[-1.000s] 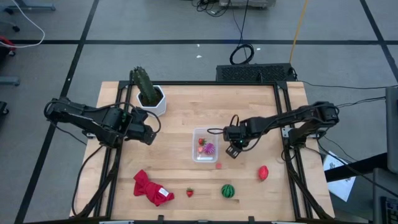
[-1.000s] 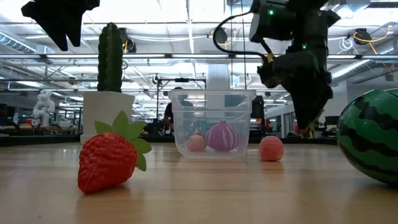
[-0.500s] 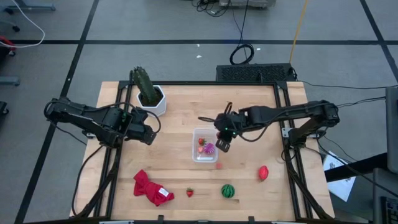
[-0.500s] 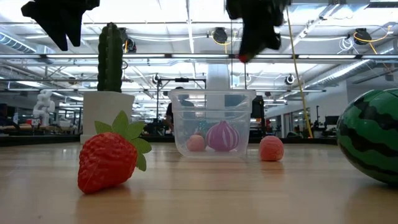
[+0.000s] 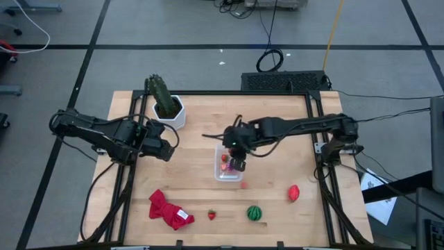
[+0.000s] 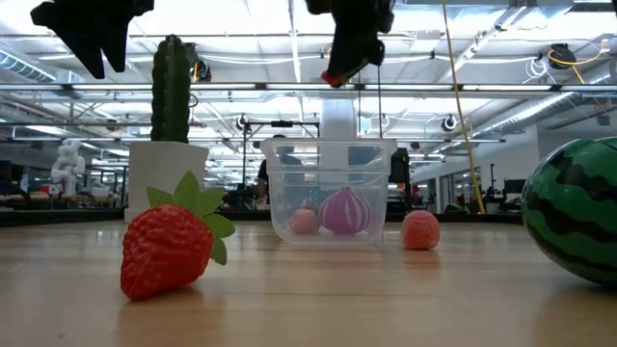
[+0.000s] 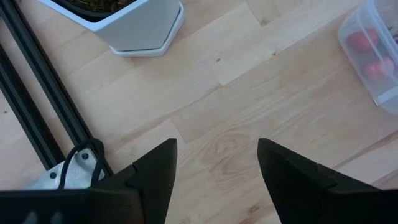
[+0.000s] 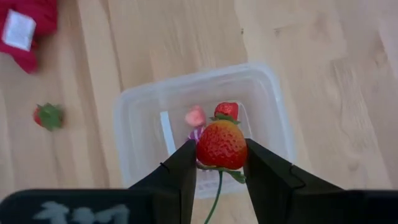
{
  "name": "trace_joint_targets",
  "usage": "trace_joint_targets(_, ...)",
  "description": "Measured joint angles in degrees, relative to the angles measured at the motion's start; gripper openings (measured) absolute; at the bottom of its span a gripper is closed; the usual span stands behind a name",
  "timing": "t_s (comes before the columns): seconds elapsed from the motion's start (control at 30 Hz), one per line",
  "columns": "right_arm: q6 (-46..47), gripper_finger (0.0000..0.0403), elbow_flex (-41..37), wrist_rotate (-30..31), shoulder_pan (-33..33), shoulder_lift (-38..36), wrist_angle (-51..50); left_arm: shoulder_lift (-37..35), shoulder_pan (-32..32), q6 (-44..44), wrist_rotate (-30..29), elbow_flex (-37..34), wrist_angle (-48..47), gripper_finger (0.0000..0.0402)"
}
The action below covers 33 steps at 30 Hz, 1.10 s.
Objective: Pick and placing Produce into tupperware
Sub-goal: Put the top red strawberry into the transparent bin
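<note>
One pale wood table [image 5: 201, 118] — grey floor [image 5: 173, 69], ceiling lights beyond.

tub [image 6: 328, 193]: purple ball [image 6: 344, 211] inside | strawberry [image 6: 174, 246] front | watermelon [image 6: 574, 207] right

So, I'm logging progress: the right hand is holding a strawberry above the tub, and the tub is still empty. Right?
Not quite. The right hand does hold a strawberry above the tub, but the tub is not empty: the right wrist view shows a pink piece and a small red piece already inside.
</note>
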Motion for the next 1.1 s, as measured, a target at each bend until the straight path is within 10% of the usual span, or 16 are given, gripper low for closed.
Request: trace_joint_targets(1.1,-11.00,0.0110,-2.97,-0.01,-0.09,11.63,2.47,0.01,-0.02,1.28,-0.43,0.00,0.21,0.0230)
